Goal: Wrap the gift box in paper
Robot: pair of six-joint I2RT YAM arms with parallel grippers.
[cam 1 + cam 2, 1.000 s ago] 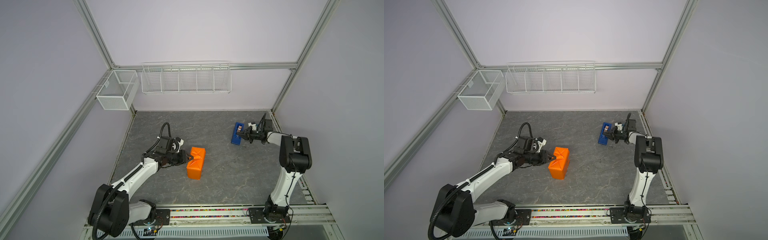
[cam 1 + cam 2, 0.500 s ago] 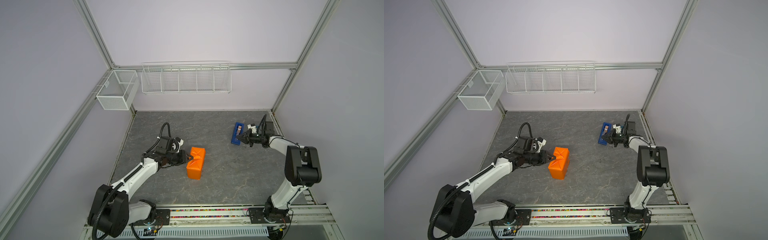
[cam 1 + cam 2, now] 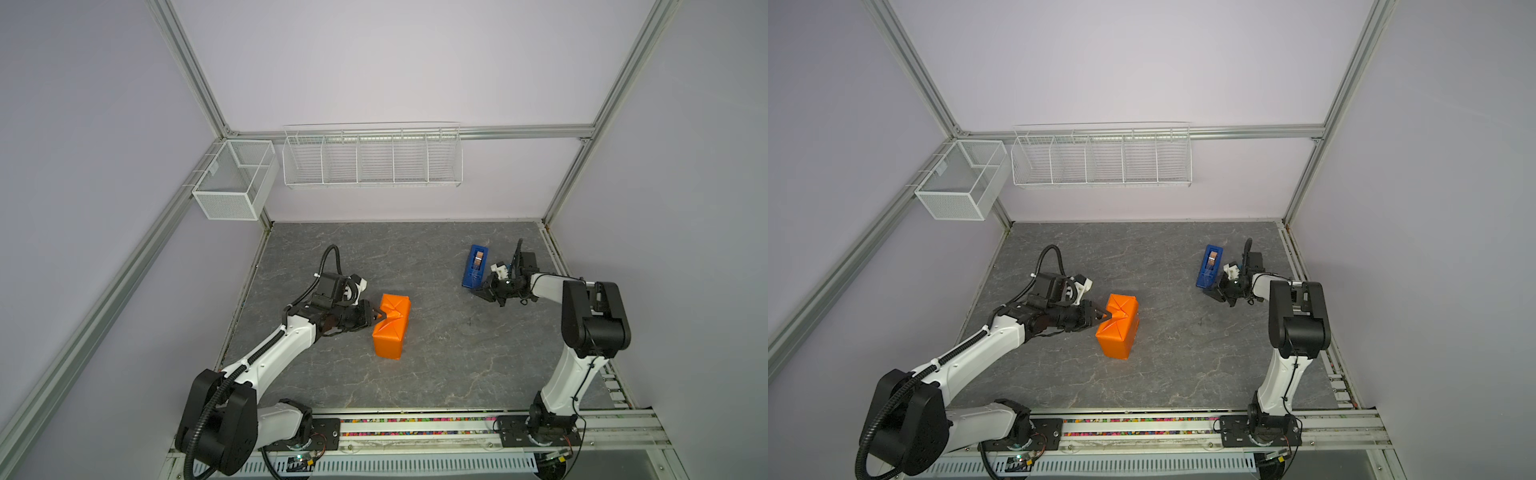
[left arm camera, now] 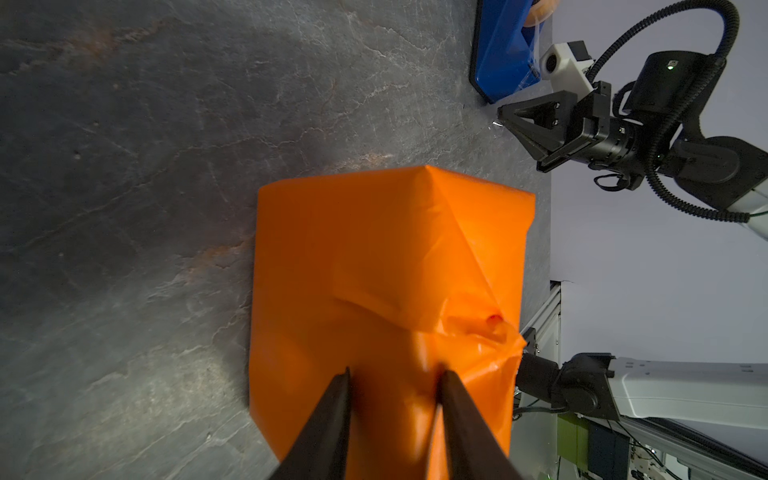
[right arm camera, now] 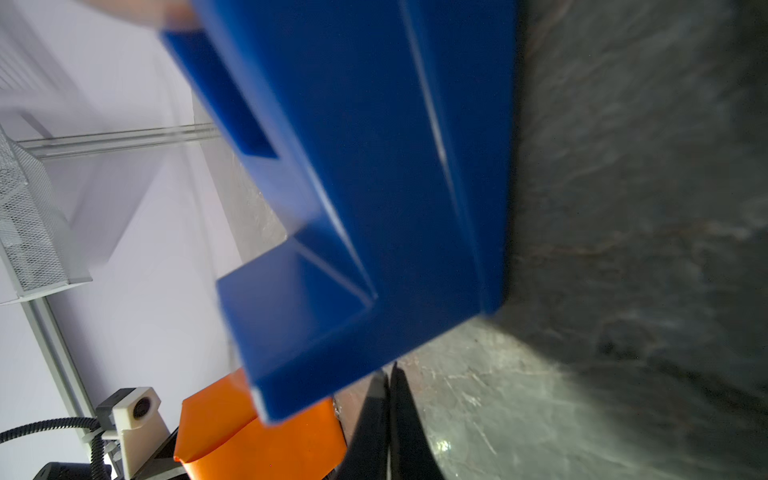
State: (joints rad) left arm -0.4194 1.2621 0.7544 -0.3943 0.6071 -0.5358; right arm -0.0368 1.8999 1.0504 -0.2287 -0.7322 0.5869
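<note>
Left fingers (image 4: 328, 419), part-open, press their tips against the folded end of the parcel; nothing is seen clamped between them. Right fingers (image 5: 409, 436), closed tip to tip, lie just off the near end of the blue tape dispenser (image 3: 475, 266); whether a strip of tape is pinched cannot be told. The gift box is wholly hidden inside the paper (image 3: 390, 328), which stands as a tall orange parcel on the counter (image 3: 436, 374), left of centre and well apart from the dispenser.

Change over the last second: the right fingers have drawn back along the dispenser, from beside its middle to its near end, while the left arm and the parcel have not shifted.

Reading: the wrap looks nearly complete, with the end flaps folded and held down. The right arm's retreat suits fetching tape to seal them.
</note>
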